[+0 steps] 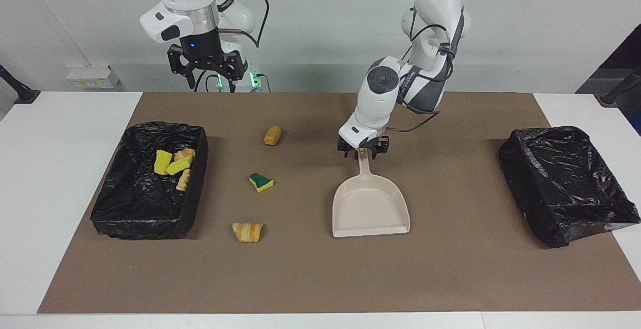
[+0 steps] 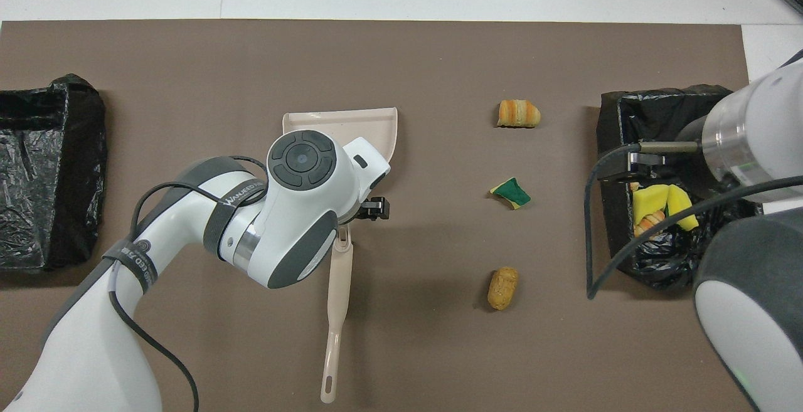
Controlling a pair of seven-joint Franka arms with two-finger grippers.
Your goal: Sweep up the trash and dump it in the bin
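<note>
Three pieces of trash lie on the brown mat: an orange-tan chunk [image 1: 272, 135] [image 2: 502, 287], a green-topped yellow sponge piece [image 1: 261, 182] [image 2: 510, 192] and a striped bread-like chunk [image 1: 247, 232] [image 2: 518, 113]. The bin [image 1: 195, 179] [image 2: 611, 117], lined with a black bag, stands toward the right arm's end with several scraps inside. The beige dustpan [image 1: 370, 209] [image 2: 376, 120] lies flat mid-mat. My left gripper [image 1: 364, 152] is down at its handle [image 2: 337, 311], open, with a finger on either side. My right gripper [image 1: 208, 71] hangs open, high by its base.
A second black-lined bin [image 1: 566, 184] [image 2: 44, 167] sits toward the left arm's end of the mat. In the overhead view the left arm covers part of the dustpan and the right arm covers part of the bin holding scraps. White table surrounds the mat.
</note>
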